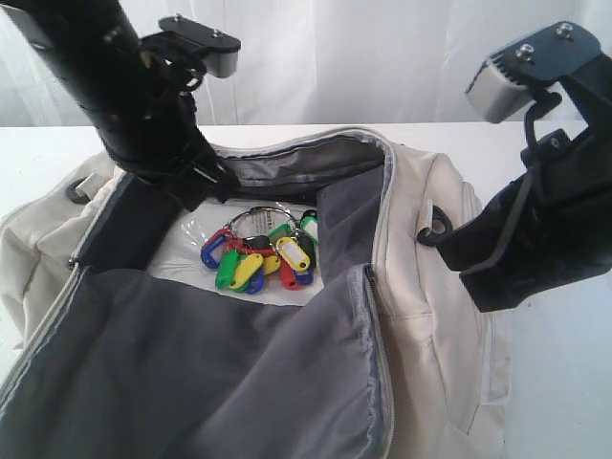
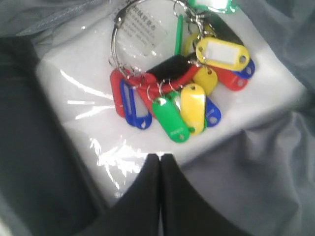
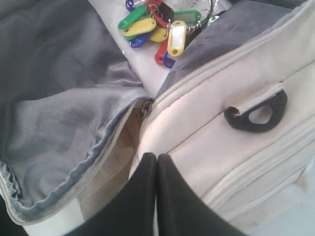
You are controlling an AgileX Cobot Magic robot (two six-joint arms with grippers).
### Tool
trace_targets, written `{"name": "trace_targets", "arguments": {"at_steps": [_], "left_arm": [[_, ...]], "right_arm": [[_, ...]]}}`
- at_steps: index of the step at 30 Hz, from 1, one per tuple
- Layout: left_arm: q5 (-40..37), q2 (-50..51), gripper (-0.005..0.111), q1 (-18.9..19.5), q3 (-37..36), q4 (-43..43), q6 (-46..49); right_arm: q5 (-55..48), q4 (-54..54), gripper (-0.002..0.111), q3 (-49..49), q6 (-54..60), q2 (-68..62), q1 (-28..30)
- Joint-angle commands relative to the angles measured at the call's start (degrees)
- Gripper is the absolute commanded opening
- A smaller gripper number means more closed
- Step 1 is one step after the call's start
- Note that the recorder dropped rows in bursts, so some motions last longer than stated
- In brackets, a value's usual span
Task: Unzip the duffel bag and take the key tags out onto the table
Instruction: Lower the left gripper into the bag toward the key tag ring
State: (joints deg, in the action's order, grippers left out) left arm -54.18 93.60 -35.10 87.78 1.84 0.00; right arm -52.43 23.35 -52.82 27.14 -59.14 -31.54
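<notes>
Duffel bag (image 1: 430,287) lay unzipped; key tags (image 1: 260,251) sat inside, none on bench (image 1: 574,402). Retrieval step in hand. Left jaws shut, empty, near tags; right jaws shut, empty, over bag's side. Next move called for opening left jaws onto tags.

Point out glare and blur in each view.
Exterior view: table and backdrop wash out white. Left wrist view: glare streaks on the clear plastic under the key tags. Right wrist view: even light, black D-ring crisp, right hand dark, soft-edged.
</notes>
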Motion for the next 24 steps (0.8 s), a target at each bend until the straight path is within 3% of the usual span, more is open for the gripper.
{"name": "trace_targets", "arguments": {"at_steps": [1,8,10,16,18,24], "left_arm": [[4.51,6.61,0.000,1.84,3.58,-4.06,5.87],[16.42,12.20,0.001,2.40,3.84,-1.20,6.19],[17.22,13.62,0.009,3.07,3.96,-1.40,6.04],[17.61,16.99,0.050,5.22,3.96,-1.40,5.79],[18.39,17.75,0.059,5.22,3.96,-1.40,5.79],[20.06,19.88,0.064,5.22,3.96,-1.84,5.79]], "right_arm": [[0.32,-0.23,0.000,0.20,-0.38,0.19,-0.03],[1.39,-0.09,0.000,0.20,-0.62,-0.35,-0.03],[1.39,-0.09,0.000,0.20,-1.10,-0.70,-0.03],[1.18,0.01,0.000,0.20,-1.99,-0.95,-0.03],[1.29,0.02,0.000,0.20,-1.99,-0.95,-0.03],[1.82,0.02,0.000,0.20,-1.99,-0.95,-0.03]]}}
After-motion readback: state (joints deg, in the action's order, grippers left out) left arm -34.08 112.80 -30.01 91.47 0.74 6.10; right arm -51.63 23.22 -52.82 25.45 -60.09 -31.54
